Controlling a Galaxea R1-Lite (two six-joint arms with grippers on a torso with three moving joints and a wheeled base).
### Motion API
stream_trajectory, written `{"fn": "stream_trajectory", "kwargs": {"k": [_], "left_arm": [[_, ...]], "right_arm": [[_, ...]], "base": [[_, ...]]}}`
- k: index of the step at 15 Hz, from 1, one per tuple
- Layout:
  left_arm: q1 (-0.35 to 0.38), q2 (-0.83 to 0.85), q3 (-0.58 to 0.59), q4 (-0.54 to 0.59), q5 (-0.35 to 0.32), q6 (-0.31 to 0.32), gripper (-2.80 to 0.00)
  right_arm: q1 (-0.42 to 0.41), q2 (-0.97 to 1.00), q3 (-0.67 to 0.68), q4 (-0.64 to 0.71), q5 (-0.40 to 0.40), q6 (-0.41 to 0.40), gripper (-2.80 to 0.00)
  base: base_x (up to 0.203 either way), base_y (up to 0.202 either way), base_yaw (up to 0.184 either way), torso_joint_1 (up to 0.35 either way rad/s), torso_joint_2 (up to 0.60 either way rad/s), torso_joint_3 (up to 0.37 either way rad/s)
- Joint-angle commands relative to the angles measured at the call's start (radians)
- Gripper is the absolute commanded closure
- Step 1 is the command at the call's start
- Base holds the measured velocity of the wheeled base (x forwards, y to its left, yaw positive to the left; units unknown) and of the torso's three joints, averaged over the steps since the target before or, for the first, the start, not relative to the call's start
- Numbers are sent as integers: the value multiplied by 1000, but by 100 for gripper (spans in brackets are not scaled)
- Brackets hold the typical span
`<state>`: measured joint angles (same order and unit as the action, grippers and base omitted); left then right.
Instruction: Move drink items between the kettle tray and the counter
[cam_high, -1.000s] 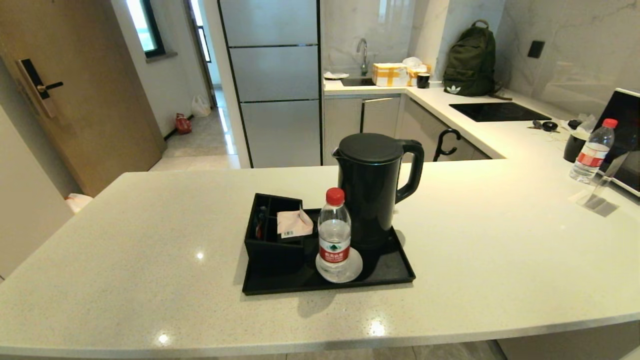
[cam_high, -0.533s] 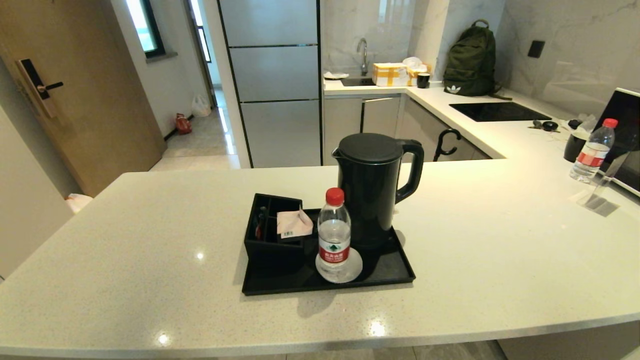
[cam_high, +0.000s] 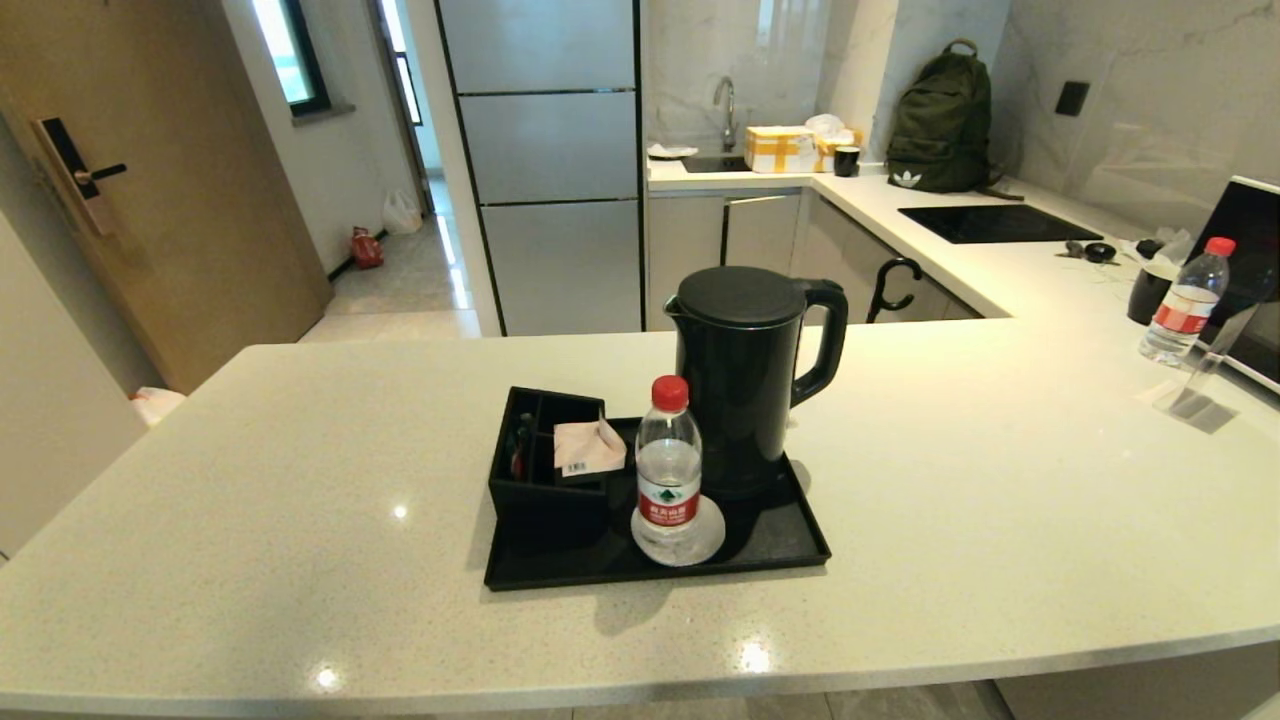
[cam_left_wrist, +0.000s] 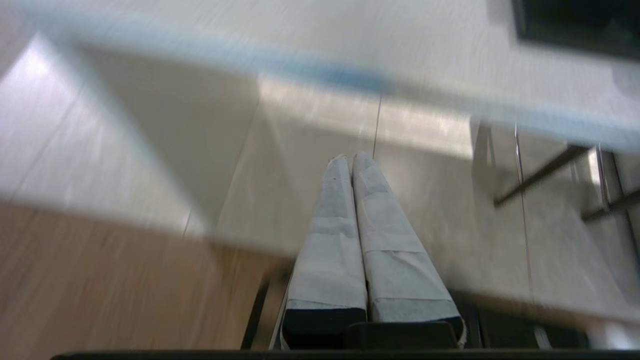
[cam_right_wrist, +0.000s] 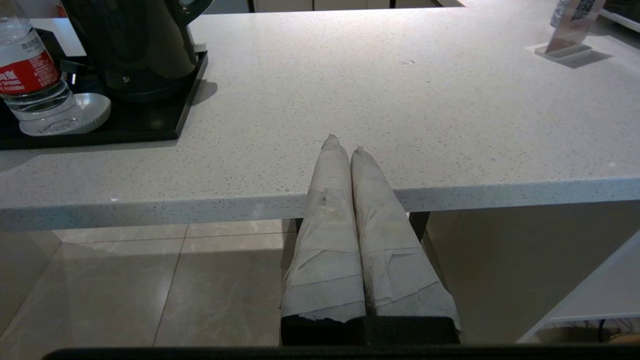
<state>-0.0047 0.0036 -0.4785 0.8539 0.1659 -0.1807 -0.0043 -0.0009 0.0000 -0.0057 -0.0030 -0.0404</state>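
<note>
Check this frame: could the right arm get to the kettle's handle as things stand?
Probably yes. The kettle stands on the tray with its handle toward the robot's right, bare counter beside it. The right gripper, jaws shut, sits at the counter's near edge.

Matte black kettle (cam_high: 745, 375) on a matte black tray (cam_high: 770, 540). Pinkish-beige sachet (cam_high: 587, 447) with a small barcode print, in a black divided box (cam_high: 545, 470). Clear water bottle (cam_high: 668, 470) with red cap and red label. Counter (cam_high: 1000, 500) pale off-white, finely speckled, glossy. Fingers of the left gripper (cam_left_wrist: 352, 157) and the right gripper (cam_right_wrist: 341, 143) wrapped in off-white tape.
</note>
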Motion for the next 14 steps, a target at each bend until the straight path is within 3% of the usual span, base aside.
{"fn": "stream_trajectory", "kwargs": {"k": [1,3,4,7,8,14], "left_arm": [[0,-3,254,-526,-26,32,0],[0,-3,438,-870,-99,130,0],[0,-3,473,-940,-124,170,0],[0,-4,477,-852,-175,234,0],[0,-4,477,-859,-173,194,0],[0,-4,477,-860,-172,190,0]], "right_arm": [[0,1,0,0,0,-1,0],[0,1,0,0,0,-1,0],[0,1,0,0,0,-1,0],[0,1,0,0,0,-1,0],[0,1,0,0,0,-1,0],[0,1,0,0,0,-1,0]], "base": [[0,0,0,0,0,0],[0,0,0,0,0,0],[0,0,0,0,0,0],[0,0,0,0,0,0],[0,0,0,0,0,0],[0,0,0,0,0,0]]}}
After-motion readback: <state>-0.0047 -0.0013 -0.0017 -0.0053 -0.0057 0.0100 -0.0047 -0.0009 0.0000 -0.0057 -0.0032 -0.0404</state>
